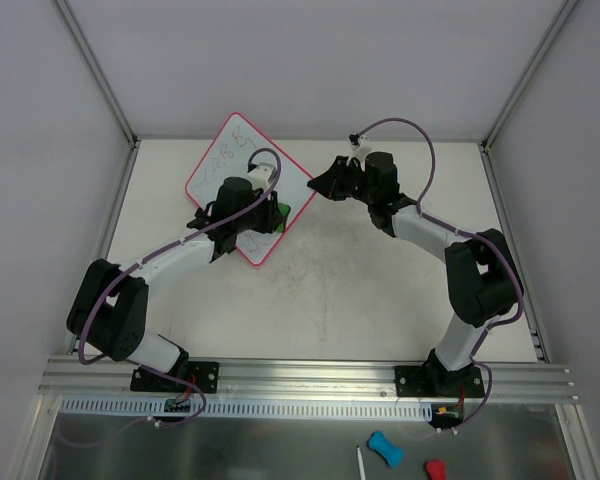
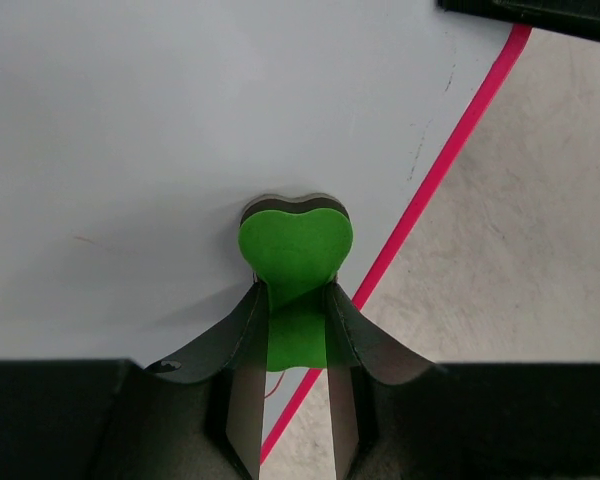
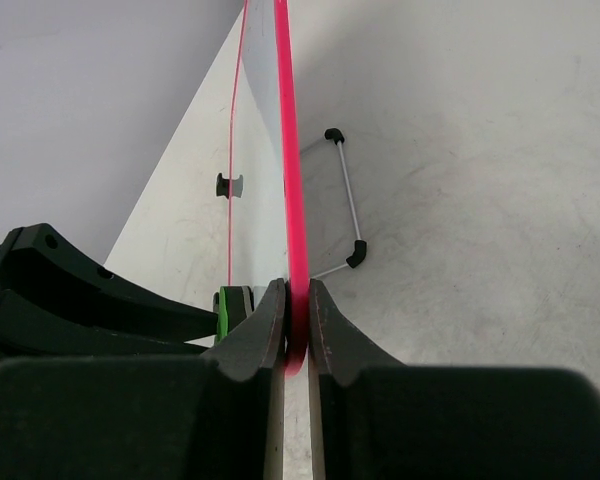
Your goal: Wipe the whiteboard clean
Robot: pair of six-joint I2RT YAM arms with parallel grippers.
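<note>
Now wiping — my left jaws pinch the eraser (image 2: pixel 296 250), right jaws clamp the whiteboard (image 1: pixel 223 165) by its rim (image 3: pixel 292 200). Next, I'd sweep the scribbles (image 1: pixel 230 148) — pressing flat.

Scribbles (image 1: pixel 223 158) on whiteboard (image 1: pixel 242 135) illegible; no other text.

I'm in a robotics lab test cell, no home or shop; plain white wall panels (image 1: pixel 310 60) box me in across the top of the frame; bare aluminium struts (image 1: pixel 95 70) climb the upper left and upper right; my arm bases (image 1: pixel 175 378) are bolted to a slotted aluminium rail (image 1: pixel 310 375) along the bottom; a purple cable (image 1: pixel 431 155) loops loose at the right; the pale tabletop (image 1: pixel 360 300) is scuffed grey.
</note>
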